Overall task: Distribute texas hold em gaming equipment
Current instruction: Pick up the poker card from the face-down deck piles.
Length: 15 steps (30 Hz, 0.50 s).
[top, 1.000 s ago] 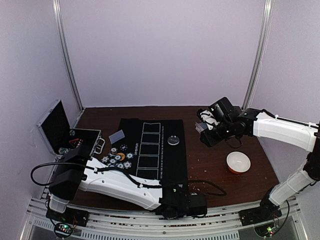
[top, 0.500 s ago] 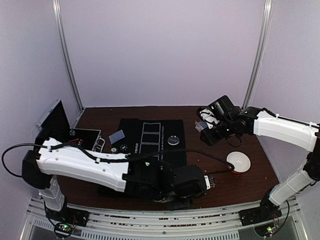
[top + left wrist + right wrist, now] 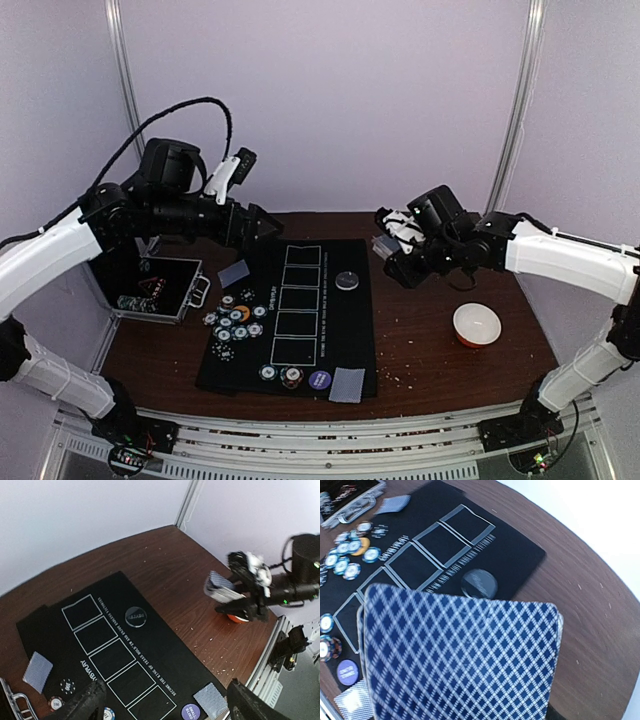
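A black felt mat (image 3: 300, 345) carries the poker gear. Several blue, white and orange chips (image 3: 235, 318) cluster at its left. A black-silver dealer disc (image 3: 347, 281) lies near its far right. At its front edge sit two chips (image 3: 280, 375), a purple disc (image 3: 320, 380) and a face-down card (image 3: 348, 384). Another card (image 3: 233, 272) lies at the far left corner. My left gripper (image 3: 262, 225) hangs high over the back left, open and empty, its fingers (image 3: 85, 707) wide apart. My right gripper (image 3: 388, 248) is shut on a deck of blue-backed cards (image 3: 460, 655), held above the table right of the mat.
An open metal case (image 3: 150, 290) holding more chips stands left of the mat. A white bowl with an orange outside (image 3: 476, 324) sits on the brown table at the right. Crumbs dot the wood near the mat's right edge.
My left arm swung from low over the table's front up to the back left, its jaws opening. A card now shows at the mat's front right. My right gripper shifted slightly left with the deck.
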### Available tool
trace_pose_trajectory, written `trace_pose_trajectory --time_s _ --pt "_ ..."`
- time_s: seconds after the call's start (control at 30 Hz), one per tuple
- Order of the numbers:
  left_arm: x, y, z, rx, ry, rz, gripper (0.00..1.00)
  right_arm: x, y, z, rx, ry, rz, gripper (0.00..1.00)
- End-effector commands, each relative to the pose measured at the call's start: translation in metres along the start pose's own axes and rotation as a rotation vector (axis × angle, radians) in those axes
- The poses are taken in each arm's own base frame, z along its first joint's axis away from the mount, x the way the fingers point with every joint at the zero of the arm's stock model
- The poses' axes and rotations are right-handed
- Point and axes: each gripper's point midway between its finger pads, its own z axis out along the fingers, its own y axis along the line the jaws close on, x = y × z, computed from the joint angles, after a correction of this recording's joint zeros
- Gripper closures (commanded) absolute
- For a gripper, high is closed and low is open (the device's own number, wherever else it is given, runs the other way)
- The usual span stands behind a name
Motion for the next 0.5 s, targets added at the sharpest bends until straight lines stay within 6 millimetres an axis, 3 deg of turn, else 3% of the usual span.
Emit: trace_pose_trajectory --time_s 0.0,0.13,0.33,0.47 --pt "0.033 0.013 0.023 0.238 0.097 -0.301 0.07 -0.030 0.039 -0.015 -0.040 -0.141 -0.139 0.54" --pt "0.033 0.008 0.030 0.355 0.058 -0.310 0.02 -0.034 0.076 -0.017 -0.048 -0.163 -0.276 0.53" --pt "0.034 -0.006 0.018 0.446 -0.004 -0.256 0.02 -0.032 0.118 -0.011 -0.043 -0.144 -0.455 0.52" --pt "0.058 0.011 0.028 0.348 0.032 -0.304 0.15 -0.042 0.140 -0.011 -0.042 -0.170 -0.520 0.52"
